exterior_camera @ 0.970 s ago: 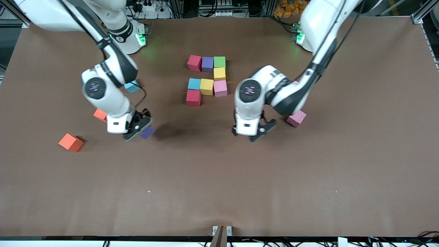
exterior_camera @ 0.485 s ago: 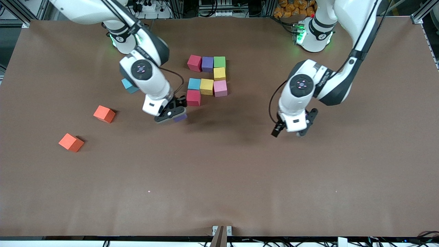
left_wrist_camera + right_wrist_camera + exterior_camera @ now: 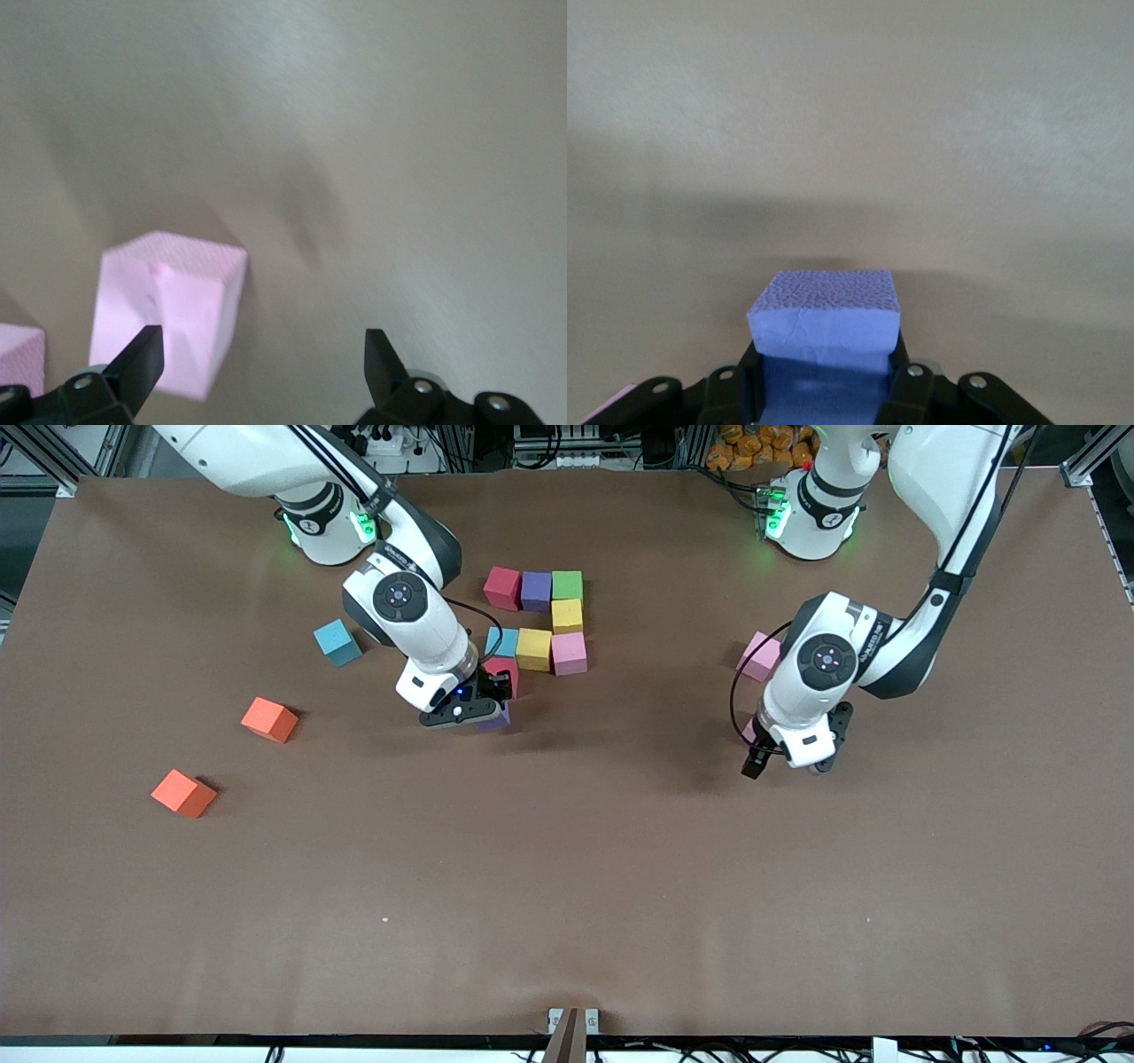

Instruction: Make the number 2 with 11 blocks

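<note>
Front view: on the brown worktop (image 3: 567,886) the unfinished number 2 (image 3: 535,631) lies between the two arm bases. Its top row is a red block (image 3: 502,588), a purple block (image 3: 536,590) and a green block (image 3: 568,585). A yellow block (image 3: 567,615) sits under the green one. The next row is a light blue block (image 3: 501,640), a second yellow block (image 3: 534,648) and a pink block (image 3: 569,653). A second red block (image 3: 505,670) under the light blue one is partly hidden by the right arm. The right hand (image 3: 474,710) is just in front of that red block, clamped on a purple cube (image 3: 495,718) low over the worktop. Toward the right arm's end lie a loose light blue block (image 3: 337,642) and two orange blocks (image 3: 270,719) (image 3: 183,793). The left hand (image 3: 787,760) hangs with its fingers spread and holds nothing; a loose pink block (image 3: 760,655) lies beside its arm, and another pink one (image 3: 750,731) peeks out at its wrist.

Left wrist view: the left hand (image 3: 257,354) has its black fingertips (image 3: 142,354) wide apart over bare worktop, with a pink cube (image 3: 168,310) lying just by one tip. A second pink cube (image 3: 18,359) shows at the edge.

Right wrist view: the right hand (image 3: 824,372) grips the purple cube (image 3: 824,323) between its fingers, above the worktop.
</note>
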Robot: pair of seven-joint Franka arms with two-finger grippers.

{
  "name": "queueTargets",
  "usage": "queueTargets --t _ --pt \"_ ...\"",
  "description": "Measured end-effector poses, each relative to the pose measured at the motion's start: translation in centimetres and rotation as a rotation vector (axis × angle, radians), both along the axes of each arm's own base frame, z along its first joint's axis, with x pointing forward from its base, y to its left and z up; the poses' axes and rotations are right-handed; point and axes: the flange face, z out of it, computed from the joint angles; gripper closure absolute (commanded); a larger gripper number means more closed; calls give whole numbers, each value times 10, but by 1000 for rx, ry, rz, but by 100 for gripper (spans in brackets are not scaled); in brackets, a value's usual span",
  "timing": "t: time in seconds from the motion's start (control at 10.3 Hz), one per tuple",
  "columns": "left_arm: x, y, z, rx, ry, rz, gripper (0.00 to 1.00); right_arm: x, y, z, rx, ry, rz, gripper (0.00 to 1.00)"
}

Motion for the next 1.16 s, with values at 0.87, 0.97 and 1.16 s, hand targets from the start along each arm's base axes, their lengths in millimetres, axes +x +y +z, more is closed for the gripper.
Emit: queueTargets --t 0.87,0.97,1.16 --pt "-30 16 -36 5 73 9 0 -15 15 -37 -34 33 -84 64" --pt "-34 16 -39 5 77 8 0 -13 12 -40 -39 33 -89 59" --pt "-39 17 -43 6 86 7 0 -13 10 -44 -44 37 -91 6"
